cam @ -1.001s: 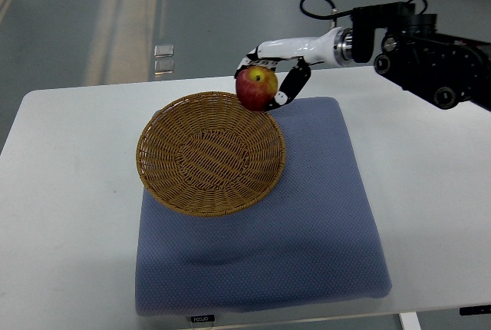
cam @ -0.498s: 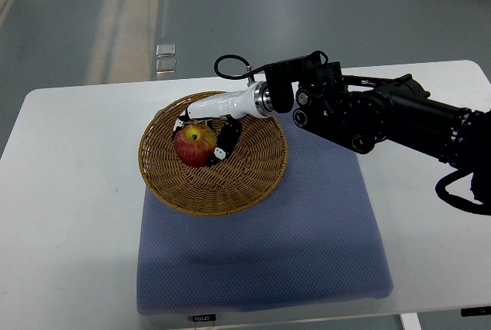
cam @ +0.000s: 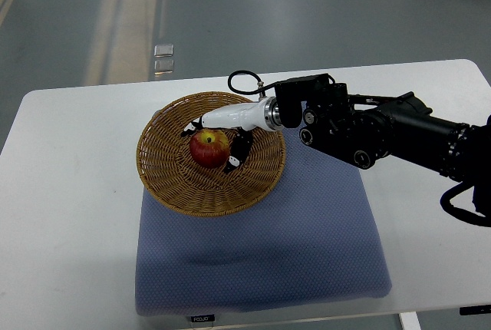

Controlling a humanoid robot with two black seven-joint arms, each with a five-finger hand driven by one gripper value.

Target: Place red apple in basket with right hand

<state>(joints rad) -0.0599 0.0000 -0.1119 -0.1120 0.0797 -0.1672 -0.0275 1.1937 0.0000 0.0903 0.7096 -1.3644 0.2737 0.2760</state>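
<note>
Red apple (cam: 209, 147) sat down in wicker basket (cam: 165, 184), near basket's middle, toward far rim. Placement looked all but done; only retreat left. Right hand (cam: 222, 138) reached in over basket's right rim, white forearm stretched from right, fingers spread around apple, not visibly clamped. Basket rested on blue cloth pad (cam: 307, 245), at far-left corner.

A white bench (cam: 69, 215) stands on a grey floor (cam: 307, 8) with pale stripes (cam: 123, 15); blue mat (cam: 307, 245) covers the bench's middle.
</note>
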